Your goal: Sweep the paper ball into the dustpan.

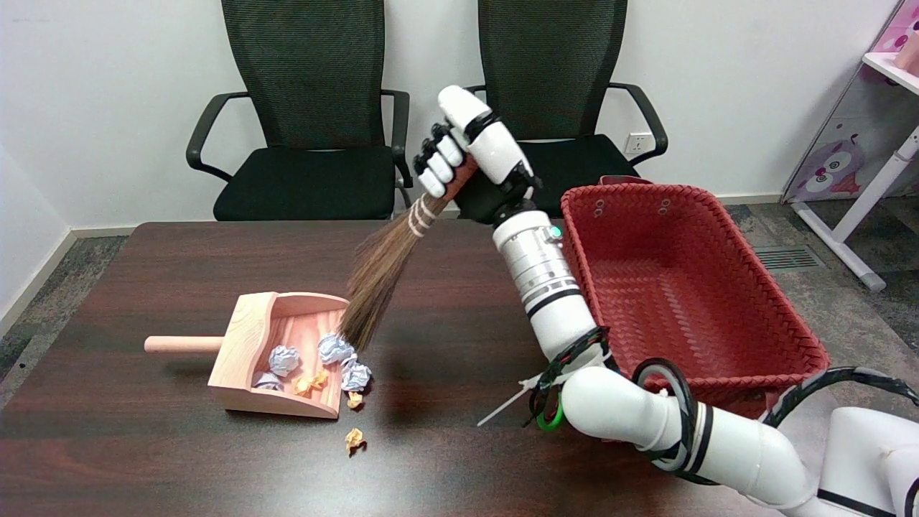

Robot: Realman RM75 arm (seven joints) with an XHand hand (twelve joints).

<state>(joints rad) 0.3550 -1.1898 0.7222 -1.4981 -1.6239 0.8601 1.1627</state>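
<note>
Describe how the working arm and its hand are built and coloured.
The right hand has a white shell on a black frame, with white-tipped black fingers. The right arm is glossy white, with a ribbed silver wrist section, black bands at its joints, a green light, black cables and a green ring.

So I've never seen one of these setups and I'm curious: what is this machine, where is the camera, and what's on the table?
It is a robot arm ending in a many-fingered right hand, steered remotely by a person. The one picture comes from a camera above the table's near side, looking down across it. The hand grips a small straw broom, lifted and tilted. On the dark table lies a wooden dustpan holding crumpled paper balls; two orange scraps lie outside it. A red woven basket sits at the right.
</note>
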